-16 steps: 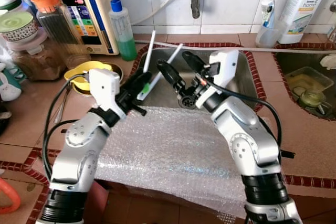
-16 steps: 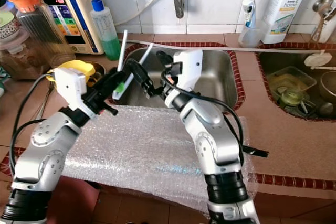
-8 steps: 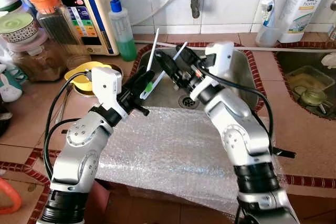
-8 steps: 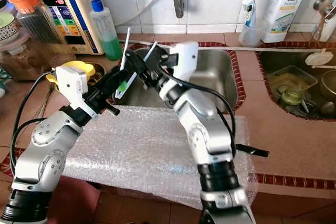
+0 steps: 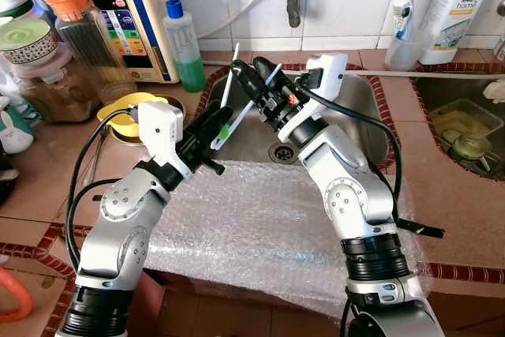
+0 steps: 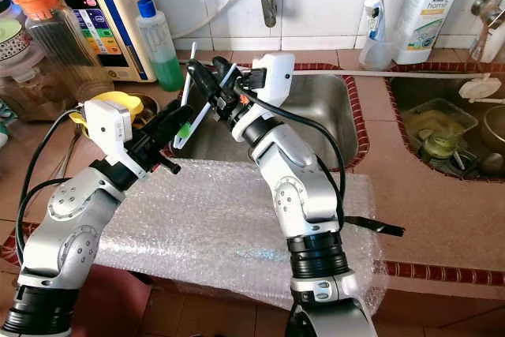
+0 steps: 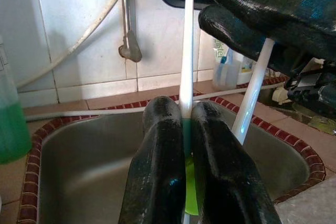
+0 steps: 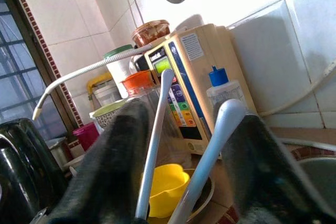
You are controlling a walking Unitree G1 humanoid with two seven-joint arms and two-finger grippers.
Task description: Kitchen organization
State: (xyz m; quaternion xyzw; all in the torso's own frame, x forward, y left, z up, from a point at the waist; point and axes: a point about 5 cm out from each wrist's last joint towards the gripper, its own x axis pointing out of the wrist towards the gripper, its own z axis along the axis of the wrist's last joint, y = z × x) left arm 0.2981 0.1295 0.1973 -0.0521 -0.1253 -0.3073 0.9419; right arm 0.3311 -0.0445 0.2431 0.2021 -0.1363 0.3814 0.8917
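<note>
Two thin white sticks (image 5: pixel 232 74), green low down (image 7: pixel 190 176), stand tilted over the left edge of the steel sink (image 5: pixel 371 120). My left gripper (image 5: pixel 215 125) is shut on their green lower part, its two fingers (image 7: pixel 157 166) pressed together on it. My right gripper (image 5: pixel 254 78) is open at the sticks' upper ends. In the right wrist view both sticks (image 8: pixel 153 145) appear between its spread fingers (image 8: pixel 110 166); whether either finger touches them cannot be told.
A sheet of bubble wrap (image 5: pixel 260 226) covers the counter in front of the sink. To the left stand a green liquid bottle (image 5: pixel 183 46), a yellow bowl (image 5: pixel 125 110), a water machine (image 5: pixel 130 13) and jars (image 5: pixel 83 29). A second basin (image 5: pixel 465 136) with dishes lies right.
My right gripper has swung left and up from over the drain to the sticks' upper ends, and its fingers now bracket the right-hand one. The left gripper keeps its hold, almost unmoved.
</note>
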